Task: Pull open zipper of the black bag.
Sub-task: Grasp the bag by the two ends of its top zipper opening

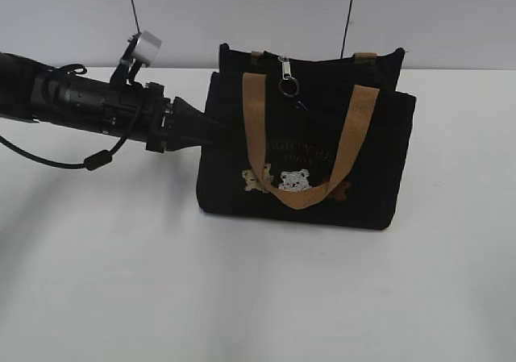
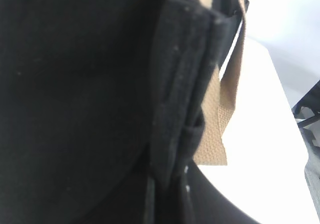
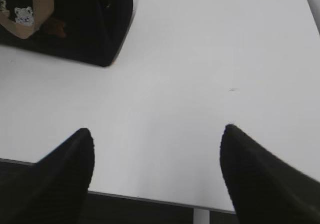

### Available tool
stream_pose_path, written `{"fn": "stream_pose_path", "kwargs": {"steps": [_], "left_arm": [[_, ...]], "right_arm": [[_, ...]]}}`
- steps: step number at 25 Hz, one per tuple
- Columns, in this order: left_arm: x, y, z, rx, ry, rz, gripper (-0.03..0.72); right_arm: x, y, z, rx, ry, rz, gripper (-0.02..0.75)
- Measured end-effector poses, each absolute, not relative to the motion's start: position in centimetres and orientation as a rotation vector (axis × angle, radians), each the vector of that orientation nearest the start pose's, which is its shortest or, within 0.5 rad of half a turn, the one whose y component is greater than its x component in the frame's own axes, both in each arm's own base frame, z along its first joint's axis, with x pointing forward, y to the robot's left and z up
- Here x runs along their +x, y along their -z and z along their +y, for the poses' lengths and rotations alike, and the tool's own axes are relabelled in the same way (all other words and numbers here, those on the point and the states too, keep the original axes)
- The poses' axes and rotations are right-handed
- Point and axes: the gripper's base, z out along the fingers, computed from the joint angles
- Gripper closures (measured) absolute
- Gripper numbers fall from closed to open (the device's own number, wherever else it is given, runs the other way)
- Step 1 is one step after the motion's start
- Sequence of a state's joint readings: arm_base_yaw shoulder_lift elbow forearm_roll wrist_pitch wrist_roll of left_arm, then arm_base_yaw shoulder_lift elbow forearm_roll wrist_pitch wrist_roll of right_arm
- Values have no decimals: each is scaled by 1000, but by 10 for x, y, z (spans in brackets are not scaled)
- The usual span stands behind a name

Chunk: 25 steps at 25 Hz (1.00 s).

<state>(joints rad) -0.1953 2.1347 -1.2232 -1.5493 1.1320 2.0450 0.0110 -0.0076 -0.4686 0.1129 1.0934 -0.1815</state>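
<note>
While the black bag [image 1: 302, 156] stands upright on the white table [image 1: 121, 289], its zipper [image 1: 287, 76] does not look pulled yet: the silver pull tab and round key ring hang at the middle of the bag's top edge, between the two ends of the front tan handle [image 1: 310, 148], and no gripper is near them. Whether the zip line itself is closed or partly open cannot be told from here. So the pull seems to remain undone, and only a bracing hold on the bag appears to be in place.

That hold is by the left gripper [image 1: 200, 128], which meets the bag's left side edge, level with the upper half of the bag. Its jaws look pinched together on the bag's side seam [image 2: 180, 109]; the left wrist view shows the folded black fabric very close, filling most of the picture.

Well to the right of the bag, the right gripper [image 3: 157, 149] hangs over bare table with its fingers [image 3: 70, 169] spread wide, holding and touching nothing.
</note>
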Motion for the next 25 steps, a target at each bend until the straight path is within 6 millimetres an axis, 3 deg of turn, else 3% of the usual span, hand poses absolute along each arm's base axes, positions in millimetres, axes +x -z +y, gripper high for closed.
{"fn": "stream_pose_path", "kwargs": {"steps": [5, 15, 25], "left_arm": [[372, -143, -158, 1155, 1154, 1738, 659], [372, -143, -158, 1153, 1153, 1739, 660], [372, -143, -158, 1153, 1153, 1739, 660]], "right_arm": [[5, -269, 17, -269, -118, 2118, 146], [94, -287, 46, -532, -430, 2057, 146], [186, -251, 63, -692, -636, 1971, 146]]}}
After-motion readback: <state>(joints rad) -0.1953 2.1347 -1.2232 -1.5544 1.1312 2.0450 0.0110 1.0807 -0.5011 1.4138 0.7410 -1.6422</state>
